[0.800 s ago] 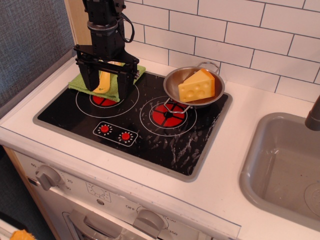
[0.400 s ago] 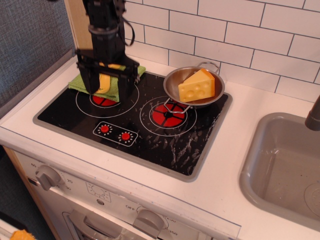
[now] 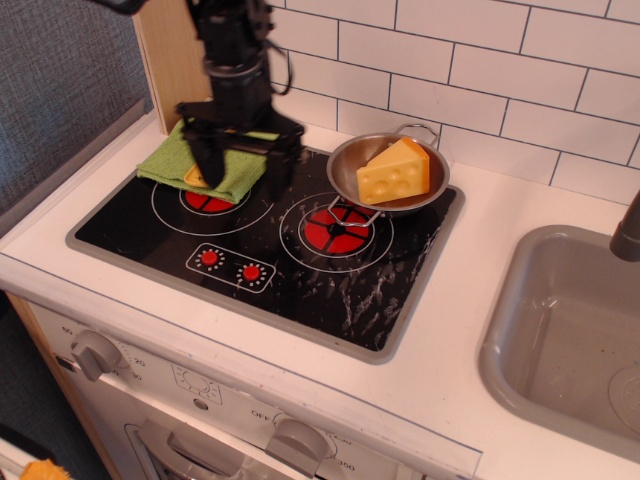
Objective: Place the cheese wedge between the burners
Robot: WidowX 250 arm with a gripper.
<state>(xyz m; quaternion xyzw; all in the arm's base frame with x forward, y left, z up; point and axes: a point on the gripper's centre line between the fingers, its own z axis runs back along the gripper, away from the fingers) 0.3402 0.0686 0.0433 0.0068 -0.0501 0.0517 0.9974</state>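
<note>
At the far left of the stove, a green cloth lies folded over the rear edge of the left burner, with something yellow showing on it, mostly hidden behind my gripper; I cannot tell what it is. I read the cloth as clutter, not part of the job.

My gripper hangs over the cloth's right end and the gap toward the middle of the cooktop. Its two black fingers are spread wide, nothing between them; the left finger is in front of the cloth, and I cannot tell whether it touches. It holds nothing.

Front of centre, two small red dial marks sit in a white box; these are not burners. The bare black glass between the two big red discs is my target spot, and it looks free.

Right burner is partly overlapped at its rear by a metal pan. The cheese wedge sits inside that pan, on its flat side, holes facing front, orange rind to the right. It is well apart from the gripper.

Judgement: pickup not yet done. The next move should carry the open gripper right, over the pan, and descend across the wedge's faces while clearing the pan rim.

Far right: grey sink set into the white tabletop.
</note>
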